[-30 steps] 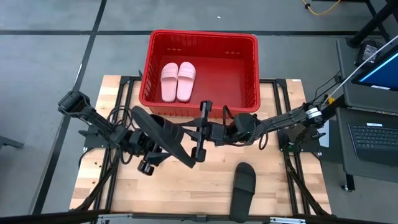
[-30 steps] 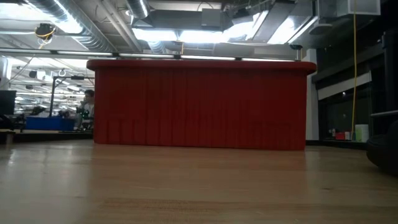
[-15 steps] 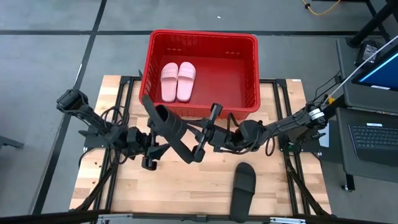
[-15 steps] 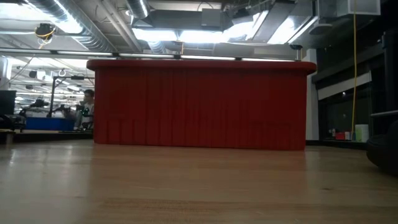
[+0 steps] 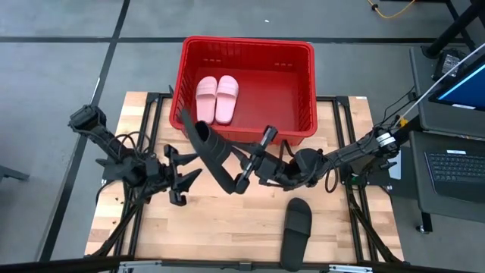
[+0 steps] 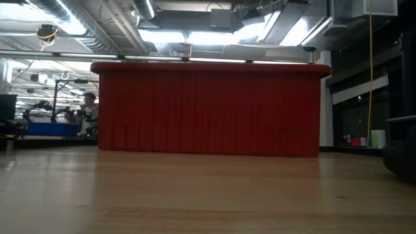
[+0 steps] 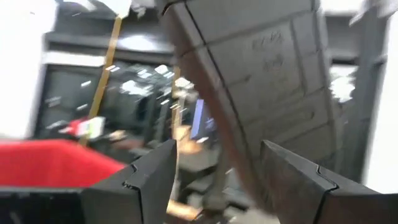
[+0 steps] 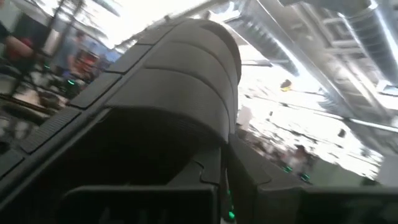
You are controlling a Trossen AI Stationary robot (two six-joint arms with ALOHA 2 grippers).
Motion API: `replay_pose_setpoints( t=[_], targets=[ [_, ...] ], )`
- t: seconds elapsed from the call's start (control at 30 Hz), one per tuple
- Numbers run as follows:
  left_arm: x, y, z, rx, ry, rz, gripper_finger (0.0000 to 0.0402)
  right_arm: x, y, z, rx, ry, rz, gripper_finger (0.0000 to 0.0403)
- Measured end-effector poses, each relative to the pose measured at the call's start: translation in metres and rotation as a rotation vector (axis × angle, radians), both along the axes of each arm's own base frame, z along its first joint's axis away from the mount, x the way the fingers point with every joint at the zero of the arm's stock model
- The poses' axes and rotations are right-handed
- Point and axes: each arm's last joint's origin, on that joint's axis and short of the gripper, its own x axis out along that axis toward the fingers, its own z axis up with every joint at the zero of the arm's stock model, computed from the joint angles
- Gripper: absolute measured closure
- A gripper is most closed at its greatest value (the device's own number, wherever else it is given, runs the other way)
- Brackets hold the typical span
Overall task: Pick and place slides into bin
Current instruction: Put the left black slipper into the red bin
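A black slide (image 5: 208,148) is held in the air just before the near wall of the red bin (image 5: 246,44), tipped on edge; my right gripper (image 5: 244,176) is shut on it. My left gripper (image 5: 182,176) stands open to the slide's left, apart from it; in the left wrist view its fingers (image 7: 149,180) frame the slide's ribbed sole (image 7: 267,81) farther off. Two pale pink slides (image 5: 217,98) lie side by side on the bin floor at the left. A second black slide (image 5: 295,227) lies flat on the table at the near right. My right gripper pinches the black slide between its two fingers by the edge of its strap, coming from the table's right. In the right wrist view the broad strap (image 8: 186,68) arches just beyond the fingers (image 8: 214,177). The slide is lifted clear and slants toward the bin.
The bin's near wall (image 6: 208,110) fills the low view across the bare wooden tabletop (image 5: 220,227). The bin's right half holds nothing. The resting black slide shows at the low view's right edge (image 6: 400,156). A laptop stand (image 5: 455,98) is beyond the table's right edge.
My right gripper has carried the black slide toward the far edge and the bin, tipping it more on edge. My left gripper has come off the slide and drawn back toward the table's left edge.
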Motion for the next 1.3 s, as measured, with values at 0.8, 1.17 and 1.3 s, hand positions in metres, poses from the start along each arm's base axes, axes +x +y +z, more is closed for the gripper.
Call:
replay_pose_setpoints(
  t=[0.8, 1.17, 1.3],
  targets=[
    [-0.011, 0.010, -0.004, 0.000, 0.380, 0.383, 0.0314, 0.005, -0.066, -0.008, -0.093, 0.425, -0.773, 0.0389],
    [-0.013, 0.044, 0.013, 0.018, 0.417, 0.527, 0.0397, -0.008, -0.139, 0.009, -0.163, 0.536, -0.745, 0.0389],
    [-0.013, 0.052, 0.016, 0.017, 0.422, 0.564, 0.0400, -0.021, -0.166, 0.024, -0.064, 0.579, -0.612, 0.0389]
  ],
)
